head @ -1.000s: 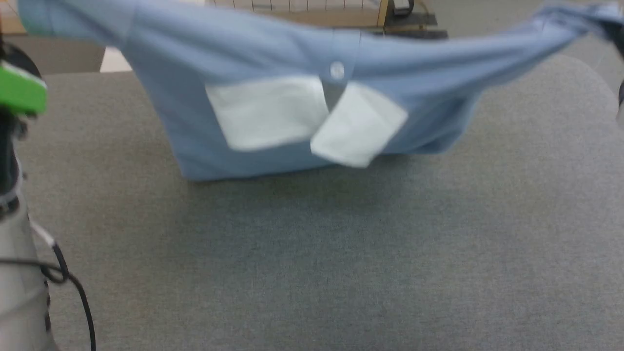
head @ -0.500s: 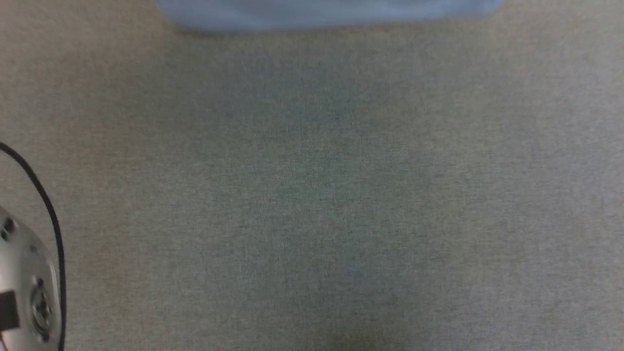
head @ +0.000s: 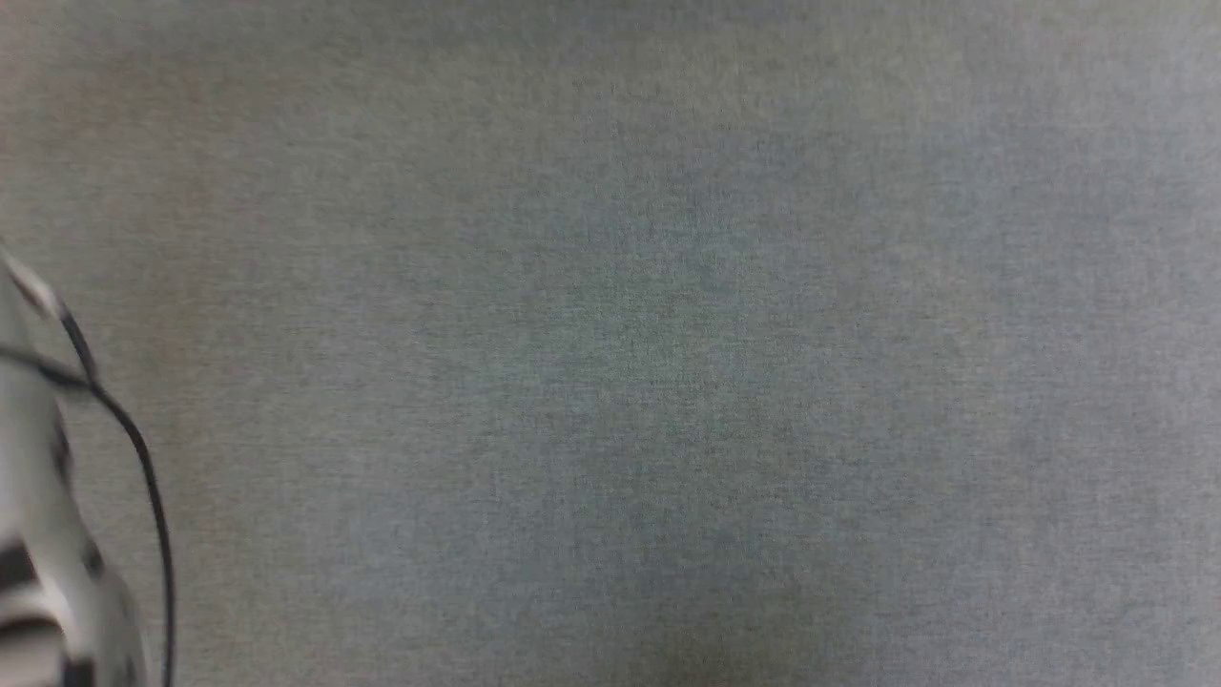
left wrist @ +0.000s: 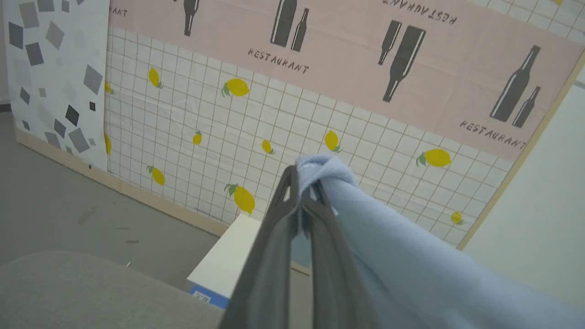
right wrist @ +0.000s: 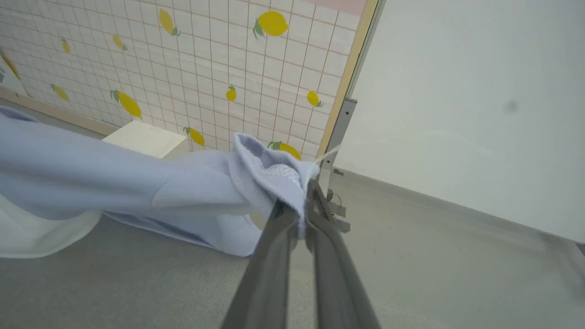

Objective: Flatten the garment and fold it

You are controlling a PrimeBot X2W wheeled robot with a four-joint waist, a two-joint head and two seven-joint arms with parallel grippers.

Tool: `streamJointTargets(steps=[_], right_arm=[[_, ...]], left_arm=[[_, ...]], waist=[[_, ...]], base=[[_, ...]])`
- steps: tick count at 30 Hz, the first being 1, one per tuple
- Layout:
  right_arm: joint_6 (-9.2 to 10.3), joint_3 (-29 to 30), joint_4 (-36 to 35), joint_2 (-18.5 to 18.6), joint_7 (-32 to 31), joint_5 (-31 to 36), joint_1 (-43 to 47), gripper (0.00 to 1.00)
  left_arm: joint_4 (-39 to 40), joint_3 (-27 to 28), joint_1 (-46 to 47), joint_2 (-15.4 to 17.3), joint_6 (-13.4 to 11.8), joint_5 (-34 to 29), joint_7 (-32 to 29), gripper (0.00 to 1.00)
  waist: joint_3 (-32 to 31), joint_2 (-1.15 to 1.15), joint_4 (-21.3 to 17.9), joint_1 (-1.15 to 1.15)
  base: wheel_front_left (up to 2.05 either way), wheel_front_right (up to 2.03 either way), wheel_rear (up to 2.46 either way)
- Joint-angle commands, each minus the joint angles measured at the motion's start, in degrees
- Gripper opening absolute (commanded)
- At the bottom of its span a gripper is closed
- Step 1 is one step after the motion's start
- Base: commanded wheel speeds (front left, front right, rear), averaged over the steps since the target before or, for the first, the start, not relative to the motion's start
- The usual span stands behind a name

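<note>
Shirt [right wrist: 137, 183] stretched over the table [head: 610, 382]
Left gripper [left wrist: 302, 194] and right gripper [right wrist: 304, 205] each pinch a shirt end, raised; white box [left wrist: 224, 260] and lemon screen [left wrist: 205, 137] beyond.

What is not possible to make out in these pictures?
- Left wrist view: the garment runs off the bottom right edge; bunched cloth hides which part the left gripper pinches.
- Right wrist view: the left edge cuts the garment held by the right gripper.
- Head view: pale arm blurred, cut by the left edge.
</note>
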State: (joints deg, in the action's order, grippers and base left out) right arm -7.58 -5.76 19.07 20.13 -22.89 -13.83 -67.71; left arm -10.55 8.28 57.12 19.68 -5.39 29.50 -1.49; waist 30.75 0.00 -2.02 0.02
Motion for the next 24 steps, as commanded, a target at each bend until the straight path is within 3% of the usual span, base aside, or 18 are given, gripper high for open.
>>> streamJointTargets(steps=[1,7,15,24], right_arm=[[0.09,-0.45,0.24,0.41,-1.02,-1.89,3.75,0.00],[0.09,-0.46,-2.92,1.48,-6.15,-8.58,20.25,0.00],[0.09,5.09,-13.07,-0.80,-10.75,-11.34,43.71,0.00],[0.09,14.75,-22.58,-12.11,-11.87,-6.89,65.65,0.00]], left_arm=[[0.16,-0.10,-4.38,0.34,0.70,0.04,-0.53,0.00],[2.87,-1.25,-24.61,1.69,1.44,-0.88,-6.27,0.00],[12.70,0.04,-50.82,0.61,-1.34,0.73,-15.18,0.00],[19.24,-0.05,-70.42,-4.29,-4.77,3.19,-20.66,0.00]], waist=[[-5.15,0.00,2.02,-0.02],[-12.44,0.00,3.46,-0.02],[-19.70,0.00,4.40,-0.02],[-23.79,0.00,4.48,-0.02]], base=[[0.00,0.00,0.00],[0.00,0.00,0.00],[0.00,0.00,0.00],[0.00,0.00,0.00]])
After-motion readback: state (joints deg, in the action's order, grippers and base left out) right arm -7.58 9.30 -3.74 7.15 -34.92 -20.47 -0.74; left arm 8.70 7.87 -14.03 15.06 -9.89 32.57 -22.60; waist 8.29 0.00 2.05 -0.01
